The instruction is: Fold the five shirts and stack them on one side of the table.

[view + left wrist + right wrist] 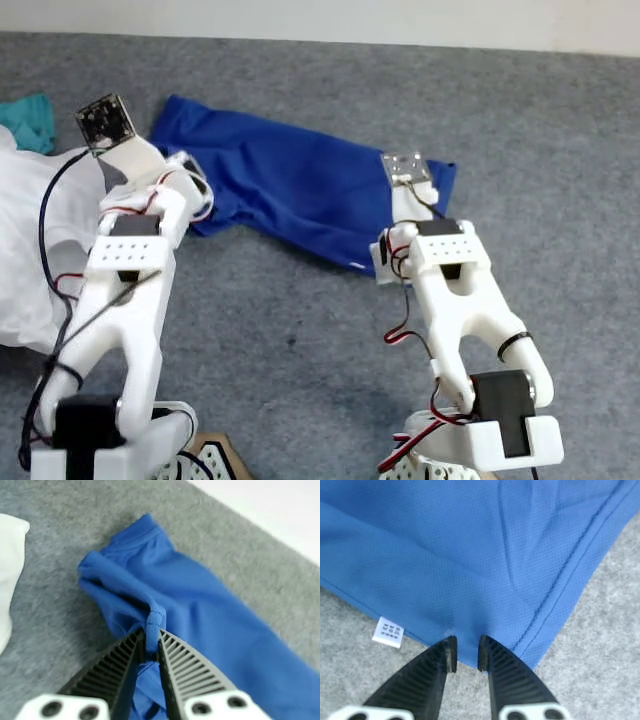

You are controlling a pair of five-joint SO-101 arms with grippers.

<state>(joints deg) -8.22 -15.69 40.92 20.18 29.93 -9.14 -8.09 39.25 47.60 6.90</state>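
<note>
A blue shirt (290, 185) lies stretched across the grey table, bunched at its left end. My left gripper (197, 195) is at that end, and in the left wrist view it (150, 642) is shut on a raised fold of the blue shirt (200, 610). At the shirt's near right corner sits my right gripper (384, 252). Its wrist view shows it (466, 655) slightly open, with its tips over the hem of the flat blue cloth (470, 555). A white label (388, 631) sticks out from the hem beside it.
A white shirt (30, 230) is heaped at the table's left edge, beside my left arm, and its edge (10, 555) lies near the blue shirt's bunched end. A teal cloth (30, 115) lies at the far left. Bare grey table (560, 200) stretches to the right.
</note>
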